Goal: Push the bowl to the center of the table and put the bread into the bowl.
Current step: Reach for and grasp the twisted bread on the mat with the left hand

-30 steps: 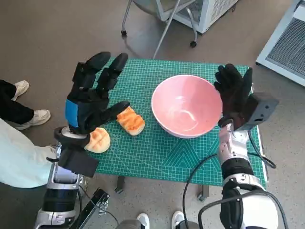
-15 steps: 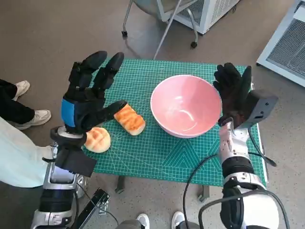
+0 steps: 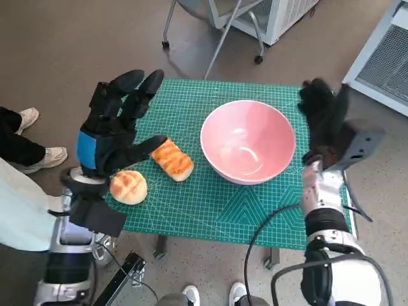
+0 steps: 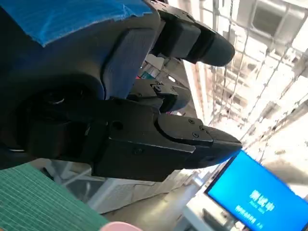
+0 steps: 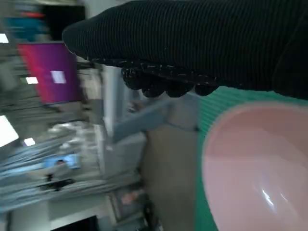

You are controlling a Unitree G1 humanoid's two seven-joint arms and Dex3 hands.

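Observation:
A pink bowl (image 3: 248,141) stands on the green cutting mat (image 3: 217,204), a little right of the middle; its rim also fills a corner of the right wrist view (image 5: 255,163). A long toasted bread (image 3: 173,159) lies left of the bowl. A round bun (image 3: 128,187) sits near the mat's left front corner. My left hand (image 3: 115,127) hovers open, fingers spread, above the mat's left side, its thumb just over the long bread. My right hand (image 3: 325,121) is raised open to the right of the bowl, apart from the rim.
The small table is covered by the mat, with floor all round it. A chair base on castors (image 3: 210,38) and a white appliance (image 3: 280,16) stand behind the table. A person's shoes (image 3: 38,156) and pale clothing (image 3: 25,210) are at the left.
My right hand has moved right, away from the bowl's rim. The left hand has drifted slightly left, uncovering the round bun. The bowl has moved a touch to the left.

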